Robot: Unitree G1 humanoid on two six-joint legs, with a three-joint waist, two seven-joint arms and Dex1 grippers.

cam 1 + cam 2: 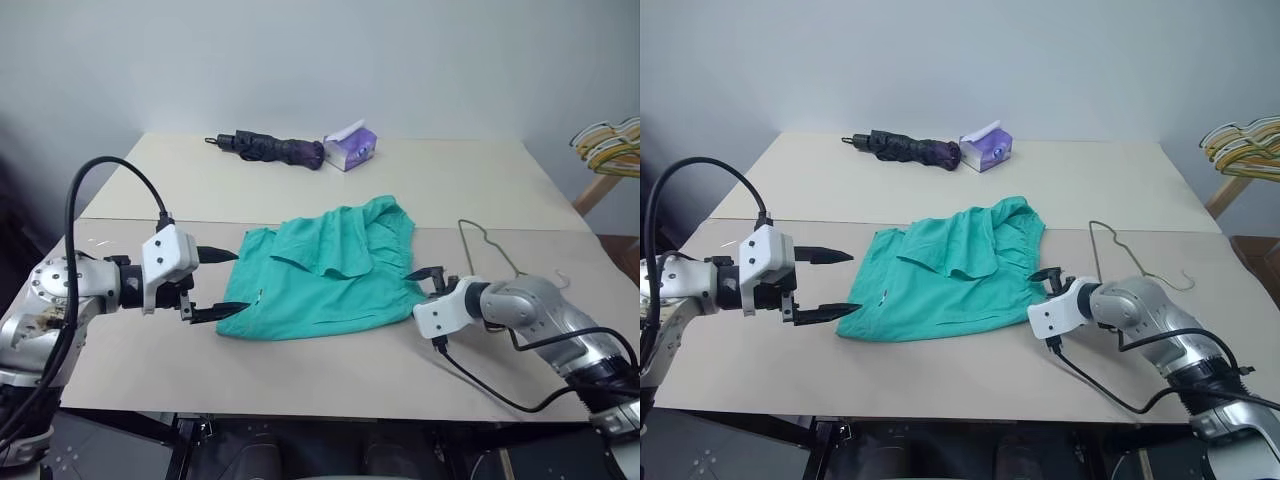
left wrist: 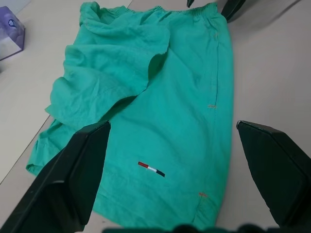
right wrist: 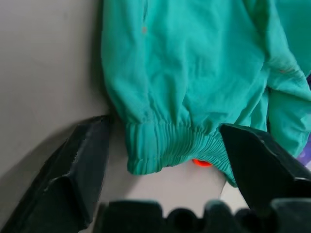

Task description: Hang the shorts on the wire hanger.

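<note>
Both grippers spread: left gripper (image 1: 222, 283) at nine o'clock of shorts (image 1: 330, 270), right gripper (image 3: 165, 145) straddling waistband at three.

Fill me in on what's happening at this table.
A two-armed robot is working on teal shorts lying crumpled on the table. Its left gripper is open at the hem end, and its right gripper is open around the elastic waistband, neither gripping yet. The wire hanger lies flat beside the shorts, untouched. A folded umbrella and a tissue box sit at the far edge.
</note>
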